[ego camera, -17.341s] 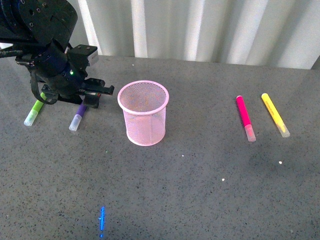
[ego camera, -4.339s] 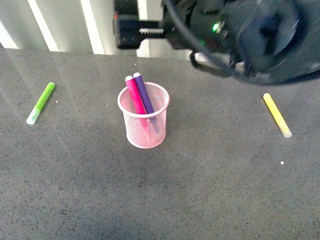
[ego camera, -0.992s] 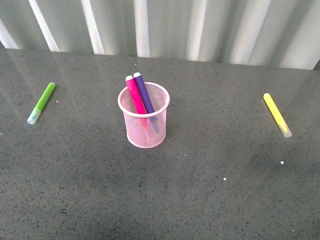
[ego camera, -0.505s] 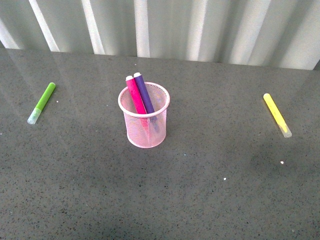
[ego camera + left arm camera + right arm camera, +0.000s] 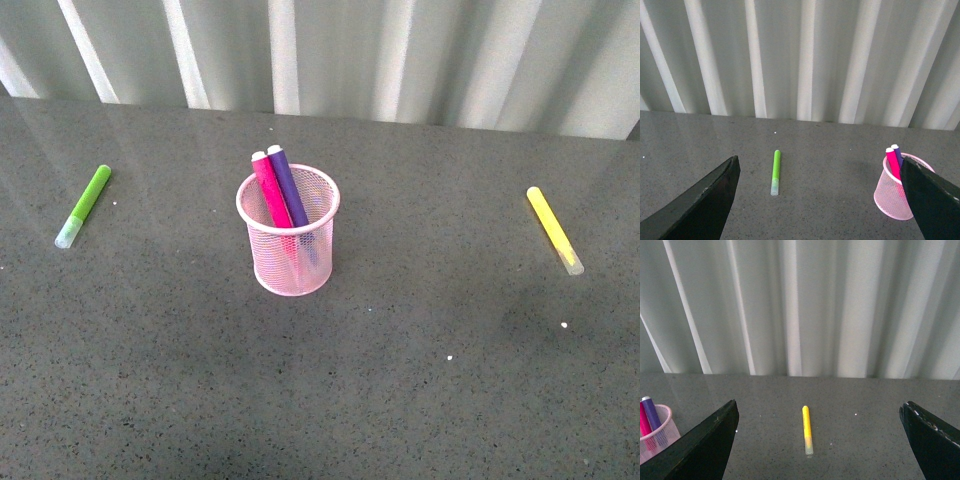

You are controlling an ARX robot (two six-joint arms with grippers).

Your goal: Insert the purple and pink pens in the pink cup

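The pink cup (image 5: 288, 245) stands upright in the middle of the grey table. The pink pen (image 5: 270, 190) and the purple pen (image 5: 287, 186) lean inside it side by side, their ends poking above the rim. The left wrist view shows the pink cup (image 5: 892, 195), pink pen (image 5: 893, 162) and purple pen (image 5: 897, 154) partly behind one finger. My left gripper (image 5: 825, 200) is open and empty, well back from the cup. My right gripper (image 5: 820, 440) is open and empty too; the cup (image 5: 657, 437) sits at that view's edge. Neither arm shows in the front view.
A lime-green marker (image 5: 83, 205) lies at the table's left, seen too from the left wrist as the green marker (image 5: 775, 171). A yellow marker (image 5: 553, 229) lies at the right, also the yellow marker (image 5: 807, 429) ahead of my right gripper. A corrugated white wall (image 5: 400, 50) backs the table.
Both pens went from lying on the table into the cup. The right arm, over the cup 4.3 s ago, has left the front view. Nothing has moved in the last second.
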